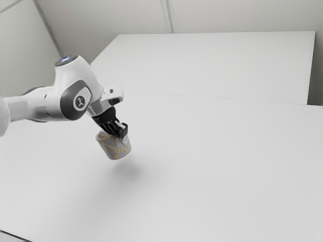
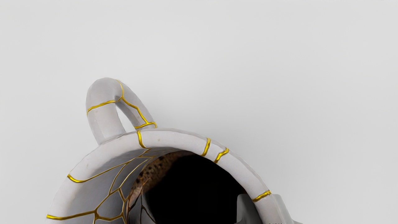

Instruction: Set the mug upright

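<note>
**Gold-veined mug (image 1: 115,149), tilted, held above a white table (image 1: 217,176)**

Surroundings: pale room walls (image 1: 234,15); a large white panel (image 1: 212,65) beyond the table. A soft shadow (image 1: 130,171) lies on the table below the mug, apart from it.

Item: one mug, pale grey, gold crack lines; inside, black with a brown speckled patch. Handle (image 2: 104,93) projects from the side, apart from the fingers (image 2: 245,208).

Grip: end effector (image 1: 123,135) closed to the thickness of the mug's wall, one finger inside the rim (image 2: 180,140), one outside.

Markings: round dark badge (image 1: 80,102) with a light emblem on the arm (image 1: 30,107); dark characters on a finger, cut off, unreadable.

Edges and room: bare white surface extends from the shadow toward the exterior view's right.
</note>
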Controlling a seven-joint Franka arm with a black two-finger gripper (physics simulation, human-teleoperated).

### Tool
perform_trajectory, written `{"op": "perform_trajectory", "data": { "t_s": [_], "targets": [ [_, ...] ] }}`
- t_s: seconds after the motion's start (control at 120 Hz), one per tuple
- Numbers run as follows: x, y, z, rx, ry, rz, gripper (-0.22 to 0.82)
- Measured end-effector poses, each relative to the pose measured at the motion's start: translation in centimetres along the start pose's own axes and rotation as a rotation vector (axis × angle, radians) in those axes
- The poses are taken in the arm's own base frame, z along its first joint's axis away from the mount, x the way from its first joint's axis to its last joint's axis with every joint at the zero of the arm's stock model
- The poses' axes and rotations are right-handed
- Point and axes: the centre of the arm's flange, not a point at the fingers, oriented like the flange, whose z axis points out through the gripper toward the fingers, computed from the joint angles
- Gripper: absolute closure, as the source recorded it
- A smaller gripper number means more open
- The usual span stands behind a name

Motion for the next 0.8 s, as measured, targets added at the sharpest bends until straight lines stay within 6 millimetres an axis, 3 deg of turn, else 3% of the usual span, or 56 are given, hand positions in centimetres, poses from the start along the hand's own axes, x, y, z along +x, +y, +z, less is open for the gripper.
{"op": "perform_trajectory", "data": {
  "t_s": [0.292,0.8],
  "targets": [
    [-0.8,0.2,2.9,0.036,0.054,-0.069,0.78],
    [-0.3,-0.2,6.5,0.083,0.072,-0.112,0.78]
  ]
}}
